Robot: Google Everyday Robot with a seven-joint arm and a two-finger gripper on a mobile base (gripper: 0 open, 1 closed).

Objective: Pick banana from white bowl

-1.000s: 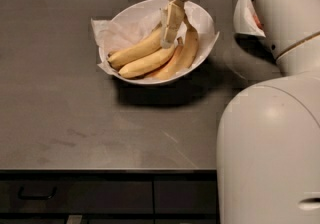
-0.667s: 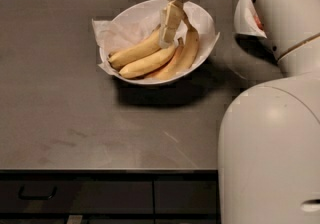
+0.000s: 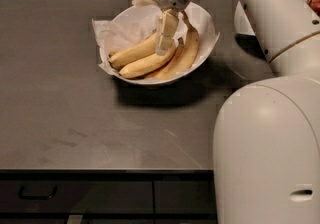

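The white bowl [image 3: 205,18], lined with crinkled white paper, stands at the back middle of the dark counter. Several ripe yellow bananas lie in it side by side. The longest-looking banana [image 3: 187,50] curves along the right side with its stem pointing up. Two others [image 3: 132,52] [image 3: 145,64] lie to its left. My gripper [image 3: 166,38] reaches down from the top into the bowl, its pale tip resting on or just above the middle of the bananas. It hides where it meets them.
A second white bowl [image 3: 241,18] stands at the back right, mostly hidden behind my arm [image 3: 270,13], with something red [image 3: 314,4] at the frame's edge. My white base [image 3: 267,153] fills the lower right. Dark counter [image 3: 75,118] spreads left and front, with drawers [image 3: 75,195] below.
My gripper has moved slightly down and left, deeper into the bowl over the bananas. The bowl and the bananas have not moved.
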